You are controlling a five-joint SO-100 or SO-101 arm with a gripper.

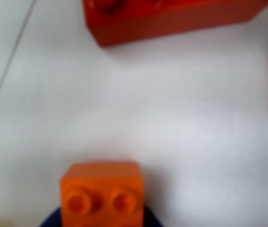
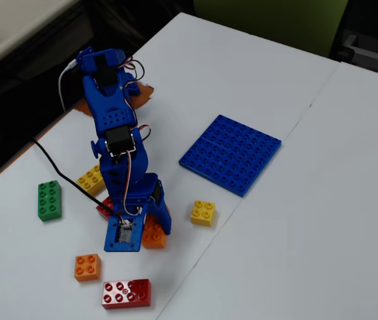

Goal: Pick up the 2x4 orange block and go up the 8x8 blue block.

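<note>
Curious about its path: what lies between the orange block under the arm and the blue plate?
Fixed view: bare white table from orange block to blue plate; a small yellow brick sits just beside.

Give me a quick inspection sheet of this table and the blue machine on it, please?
Surface: white table, seam line across it.
Job's things: 2x4 orange block mostly hidden under the arm; 8x8 blue block flat, bare.
Clutter: green brick, yellow bricks, small orange brick, red brick.
Gripper: gripper down at the orange block; partly open; whether it is closing cannot be told.
Cables: black cable across the table to the arm.
Surroundings: green panel behind the table.
</note>
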